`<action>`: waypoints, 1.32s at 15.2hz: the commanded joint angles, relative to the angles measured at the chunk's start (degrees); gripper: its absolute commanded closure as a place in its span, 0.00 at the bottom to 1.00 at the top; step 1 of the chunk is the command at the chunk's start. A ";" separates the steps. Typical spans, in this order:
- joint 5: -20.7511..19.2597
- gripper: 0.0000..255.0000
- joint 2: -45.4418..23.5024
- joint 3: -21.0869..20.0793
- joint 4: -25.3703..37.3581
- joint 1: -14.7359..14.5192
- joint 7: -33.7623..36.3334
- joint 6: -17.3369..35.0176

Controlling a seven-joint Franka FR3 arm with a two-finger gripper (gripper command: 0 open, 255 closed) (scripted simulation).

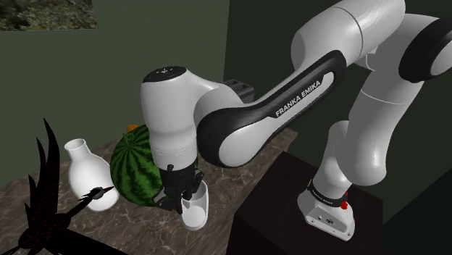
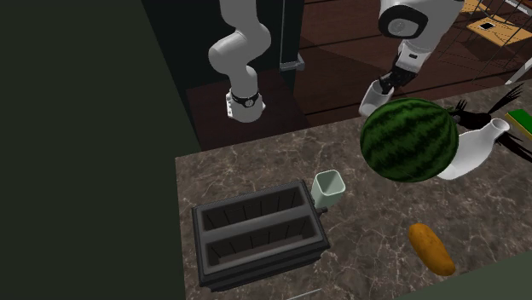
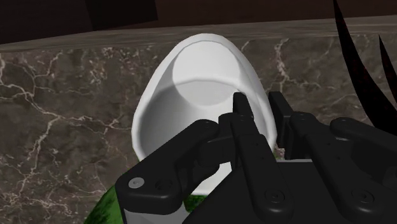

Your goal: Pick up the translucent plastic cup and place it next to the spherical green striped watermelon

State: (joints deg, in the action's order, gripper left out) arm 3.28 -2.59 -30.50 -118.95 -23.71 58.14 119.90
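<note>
Gripper [image 1: 184, 201] sits low centre in the shoulder view, clamped on the rim of the white cup [image 1: 194, 211]. The cup hangs tilted just under it, at the near edge of the marble counter [image 1: 217, 185]. We cannot tell if the cup's base touches the counter. The striped green watermelon [image 1: 132, 170] is just left of the cup, very close, contact unclear. We see a white vase [image 1: 90, 176] left of the watermelon and a black spiky object [image 1: 43, 195] at lower left, in front of the vase. A small orange bit [image 1: 132, 127] peeks over the watermelon's top. The dark stand [image 1: 279, 210] is at lower right.

Second exterior view: the gripper [image 2: 388, 83] is at upper right with the white cup [image 2: 371, 99] in it, just up-left of the watermelon [image 2: 407, 139]. The vase [image 2: 473, 152] is right of the watermelon, partly behind it. We note a dark toaster [image 2: 256, 230] lower centre, with a pale square cup [image 2: 328, 186] just off its right end. An orange oblong item [image 2: 430, 249] lies lower right, well apart from the white cup.

Wrist view: we look into the white cup's [image 3: 197, 95] open mouth. One of the fingers [image 3: 242, 118] is inside the wall and the other outside, with the wall pinched between them. A green patch of watermelon [image 3: 105, 207] shows beside the gripper [image 3: 259, 102] body, and the marble counter [image 3: 63, 114] lies behind the cup.
</note>
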 commanded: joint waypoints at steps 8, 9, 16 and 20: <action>-1.05 1.00 -1.95 -0.03 -2.39 -0.24 0.61 4.15; -1.05 1.00 -1.95 -0.03 -2.39 -0.24 0.61 4.15; -1.06 0.00 -1.97 -0.03 -2.37 -0.24 0.62 4.15; -0.06 0.00 -0.11 0.03 -0.28 0.09 -0.11 0.42</action>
State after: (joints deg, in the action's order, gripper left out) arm 2.91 -3.30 -30.46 -120.19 -23.69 58.18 121.86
